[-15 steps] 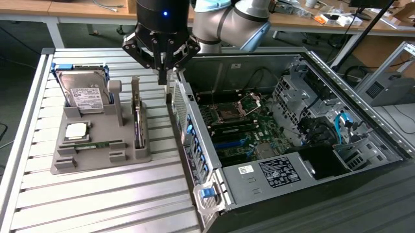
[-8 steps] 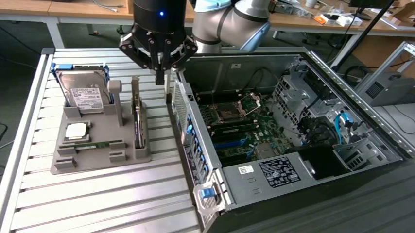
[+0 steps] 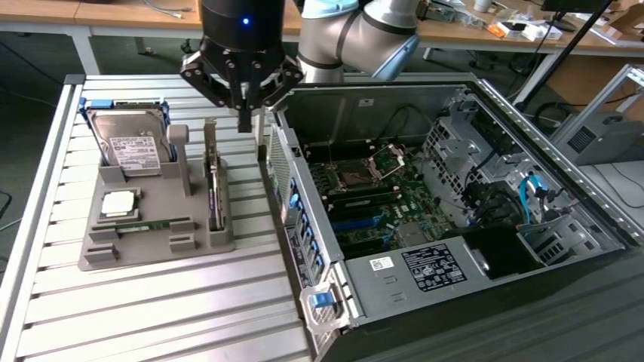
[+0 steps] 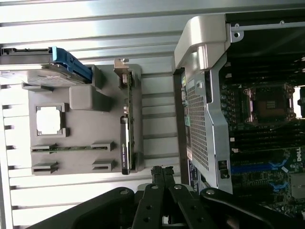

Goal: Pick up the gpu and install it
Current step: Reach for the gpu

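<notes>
Gripper (image 4: 162,172) fingertips sit closest to the wrist lens, pinched together and clenched on nothing. gpu (image 3: 213,177) stands on edge in the grey holder tray (image 3: 141,256), untouched, at 9 o'clock of the open PC case (image 3: 342,113) in the exterior view. Hard drive (image 3: 133,147) sits at 9 o'clock of the card. Step looks like the reach-in, pickup not yet done. To do it well, I'd judge, the jaws need to part, line up with the card's long edge and straddle it mid-length, clear of the case wall. Exterior view gives the height gap, tips hanging above the card's far end, off toward 3 o'clock. Wrist view gives the sideways offset, tips between card and case wall, plus the card's bracket end.
</notes>
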Controlling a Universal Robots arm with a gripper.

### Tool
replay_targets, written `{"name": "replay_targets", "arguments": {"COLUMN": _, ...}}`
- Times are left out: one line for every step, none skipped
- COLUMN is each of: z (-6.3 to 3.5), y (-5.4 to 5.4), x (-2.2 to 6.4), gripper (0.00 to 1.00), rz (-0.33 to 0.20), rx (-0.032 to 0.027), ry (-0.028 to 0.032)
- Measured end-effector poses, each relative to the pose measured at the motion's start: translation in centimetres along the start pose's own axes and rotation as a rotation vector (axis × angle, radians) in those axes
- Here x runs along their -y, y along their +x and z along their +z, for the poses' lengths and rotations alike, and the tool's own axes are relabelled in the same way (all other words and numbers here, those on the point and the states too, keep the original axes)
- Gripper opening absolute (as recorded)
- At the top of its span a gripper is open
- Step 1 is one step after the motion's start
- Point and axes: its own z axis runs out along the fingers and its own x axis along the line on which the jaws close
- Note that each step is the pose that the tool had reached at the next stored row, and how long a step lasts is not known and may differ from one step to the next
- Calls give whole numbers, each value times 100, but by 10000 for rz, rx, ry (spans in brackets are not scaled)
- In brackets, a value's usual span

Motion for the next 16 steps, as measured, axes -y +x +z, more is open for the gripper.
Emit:
{"name": "replay_targets", "arguments": {"z": 0, "y": 6, "x": 0, "gripper": 11, "rz": 0, "rx": 0, "ry": 0}}
{"name": "replay_targets", "arguments": {"z": 0, "y": 11, "x": 1, "gripper": 11, "rz": -1, "rx": 0, "ry": 0}}
{"name": "replay_targets", "arguments": {"z": 0, "y": 16, "x": 1, "gripper": 11, "rz": -1, "rx": 0, "ry": 0}}
{"name": "replay_targets", "arguments": {"z": 0, "y": 20, "x": 2, "gripper": 11, "rz": -1, "rx": 0, "ry": 0}}
{"name": "replay_targets", "arguments": {"z": 0, "y": 27, "x": 2, "gripper": 11, "rz": 0, "rx": 0, "ry": 0}}
{"name": "replay_targets", "arguments": {"z": 0, "y": 31, "x": 2, "gripper": 11, "rz": 0, "rx": -1, "ry": 1}}
{"name": "replay_targets", "arguments": {"z": 0, "y": 37, "x": 3, "gripper": 11, "rz": 0, "rx": 0, "ry": 0}}
{"name": "replay_targets", "arguments": {"z": 1, "y": 41, "x": 3, "gripper": 11, "rz": -1, "rx": 0, "ry": 0}}
{"name": "replay_targets", "arguments": {"z": 0, "y": 46, "x": 4, "gripper": 11, "rz": -1, "rx": 0, "ry": 0}}
{"name": "replay_targets", "arguments": {"z": 0, "y": 51, "x": 4, "gripper": 11, "rz": -1, "rx": -1, "ry": 1}}
{"name": "replay_targets", "arguments": {"z": 0, "y": 56, "x": 4, "gripper": 11, "rz": -1, "rx": 0, "ry": 0}}
{"name": "replay_targets", "arguments": {"z": 1, "y": 61, "x": 5, "gripper": 11, "rz": -1, "rx": 0, "ry": 0}}
{"name": "replay_targets", "arguments": {"z": 1, "y": 66, "x": 5, "gripper": 11, "rz": -1, "rx": 0, "ry": 0}}
{"name": "replay_targets", "arguments": {"z": 1, "y": 71, "x": 5, "gripper": 11, "rz": 0, "rx": 0, "ry": 0}}
{"name": "replay_targets", "arguments": {"z": 1, "y": 77, "x": 6, "gripper": 11, "rz": -1, "rx": 0, "ry": 0}}
{"name": "replay_targets", "arguments": {"z": 1, "y": 85, "x": 7, "gripper": 11, "rz": -1, "rx": 0, "ry": 0}}
